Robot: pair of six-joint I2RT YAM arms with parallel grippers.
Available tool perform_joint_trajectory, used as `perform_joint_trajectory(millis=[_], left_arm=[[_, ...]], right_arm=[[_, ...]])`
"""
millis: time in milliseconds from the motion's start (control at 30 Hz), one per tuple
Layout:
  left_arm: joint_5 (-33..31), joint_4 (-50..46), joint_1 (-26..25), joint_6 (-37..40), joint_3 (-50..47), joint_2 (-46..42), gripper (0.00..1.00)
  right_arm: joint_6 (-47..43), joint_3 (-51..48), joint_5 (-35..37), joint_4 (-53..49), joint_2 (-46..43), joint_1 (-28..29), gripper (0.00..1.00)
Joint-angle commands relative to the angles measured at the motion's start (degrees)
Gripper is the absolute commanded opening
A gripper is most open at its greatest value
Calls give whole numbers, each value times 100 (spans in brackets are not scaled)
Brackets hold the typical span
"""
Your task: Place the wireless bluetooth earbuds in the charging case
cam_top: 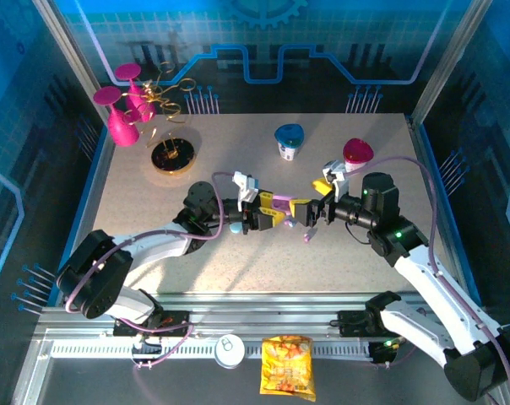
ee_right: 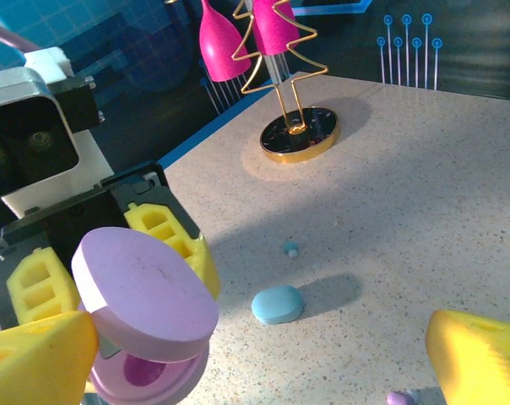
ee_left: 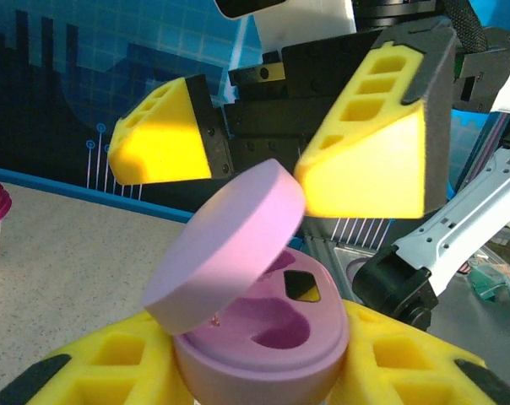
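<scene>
Mid-table, left tool [cam_top: 279, 213] clamps open lilac case [ee_left: 230, 253]; right tool [cam_top: 317, 204] faces it, jaws wide, empty.

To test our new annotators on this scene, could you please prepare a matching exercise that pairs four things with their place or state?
Things:
1. lilac case
2. blue case
3. right gripper
4. gold tree stand

Places or states:
A. open, jaws wide apart
B. standing at the far left of the table, by the pink goblets
C. lying flat on the table
D. clamped in the left gripper, lid raised

Pairs: 1-D; 2-C; 3-A; 4-B
</scene>
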Motion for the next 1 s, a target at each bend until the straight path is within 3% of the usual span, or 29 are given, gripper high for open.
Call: perform_joint_trajectory(millis=[0, 300, 733, 967], left_arm=[[258, 143, 3, 126, -53, -212, 18], [346, 178, 2, 137, -36, -190, 18], [312, 196, -1, 144, -2, -115, 18], [-45, 247, 4, 435, -177, -181, 18]], right_arm=[[133, 208, 292, 40, 1, -77, 100], [225, 379, 368, -95, 129, -73, 99], [-164, 39, -635, 436, -254, -77, 98], [53, -188, 84, 315, -588, -126, 100]])
